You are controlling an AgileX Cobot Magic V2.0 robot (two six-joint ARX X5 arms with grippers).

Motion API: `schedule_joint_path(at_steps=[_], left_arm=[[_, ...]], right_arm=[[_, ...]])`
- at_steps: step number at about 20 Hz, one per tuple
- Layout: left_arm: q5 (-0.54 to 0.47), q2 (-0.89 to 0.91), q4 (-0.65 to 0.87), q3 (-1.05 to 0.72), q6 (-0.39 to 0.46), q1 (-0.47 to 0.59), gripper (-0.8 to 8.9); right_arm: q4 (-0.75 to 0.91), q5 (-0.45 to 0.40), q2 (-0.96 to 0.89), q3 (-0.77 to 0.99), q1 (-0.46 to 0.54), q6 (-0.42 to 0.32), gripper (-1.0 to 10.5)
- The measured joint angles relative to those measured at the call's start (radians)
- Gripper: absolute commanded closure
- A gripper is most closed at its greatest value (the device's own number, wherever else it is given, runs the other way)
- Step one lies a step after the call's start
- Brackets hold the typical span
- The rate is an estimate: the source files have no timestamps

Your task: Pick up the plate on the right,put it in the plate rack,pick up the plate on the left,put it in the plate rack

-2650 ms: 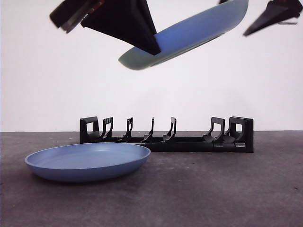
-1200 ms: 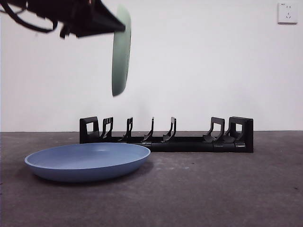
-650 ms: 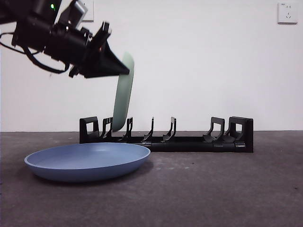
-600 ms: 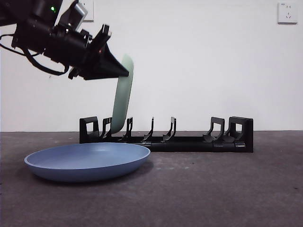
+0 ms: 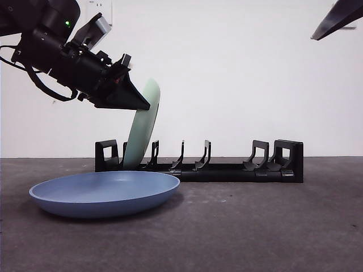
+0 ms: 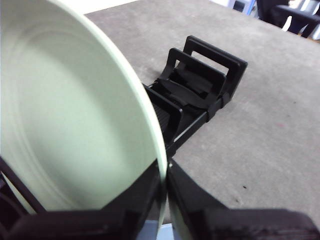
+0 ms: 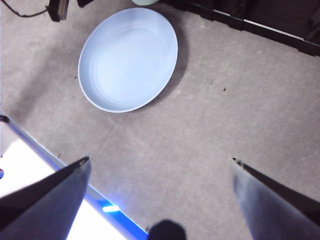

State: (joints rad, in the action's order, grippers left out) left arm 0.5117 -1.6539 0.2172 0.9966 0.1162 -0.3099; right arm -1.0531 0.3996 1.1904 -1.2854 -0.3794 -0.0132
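Note:
My left gripper point(image 5: 138, 104) is shut on the rim of a pale green plate point(image 5: 142, 127), which stands on edge and leans right. The plate's lower edge sits among the prongs at the left end of the black plate rack point(image 5: 227, 170). The left wrist view shows the jaws point(image 6: 164, 172) pinching the green plate point(image 6: 65, 125) just above the rack point(image 6: 200, 95). A blue plate point(image 5: 105, 192) lies flat on the table in front of the rack's left half. My right gripper point(image 7: 160, 160) hangs open and empty high above the table, well to the right of the blue plate point(image 7: 129, 59); it shows as a dark tip point(image 5: 340, 17).
The grey table point(image 5: 272, 226) stretches in front of the rack. Several free prong pairs stand along the middle and right of the rack. A bright lit table edge point(image 7: 30, 165) shows in the right wrist view.
The left gripper has lowered the green plate from above the rack into its left prongs, and the plate now leans further right. A right gripper tip now shows at the top right.

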Motion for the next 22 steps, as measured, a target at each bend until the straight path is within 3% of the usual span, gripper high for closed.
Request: schedule_joint_path(at_steps=[2, 5, 11, 15, 22], left_arm=[[-0.001, 0.000, 0.000, 0.000, 0.004, 0.000, 7.92], [-0.012, 0.000, -0.004, 0.005, 0.004, 0.001, 6.16], [0.003, 0.000, -0.055, 0.077, -0.011, 0.002, 6.15], [0.039, 0.008, -0.214, 0.128, -0.017, 0.002, 6.15], [0.037, 0.280, -0.443, 0.145, 0.010, 0.010, 6.15]], right_arm=[[0.000, 0.000, 0.000, 0.000, 0.000, 0.002, 4.8], [0.002, 0.000, 0.000, 0.000, 0.000, 0.002, 4.8], [0.004, 0.000, 0.000, 0.000, 0.000, 0.002, 4.8], [0.014, 0.000, 0.000, 0.000, 0.000, 0.002, 4.8], [0.136, 0.000, 0.021, 0.000, 0.000, 0.018, 4.8]])
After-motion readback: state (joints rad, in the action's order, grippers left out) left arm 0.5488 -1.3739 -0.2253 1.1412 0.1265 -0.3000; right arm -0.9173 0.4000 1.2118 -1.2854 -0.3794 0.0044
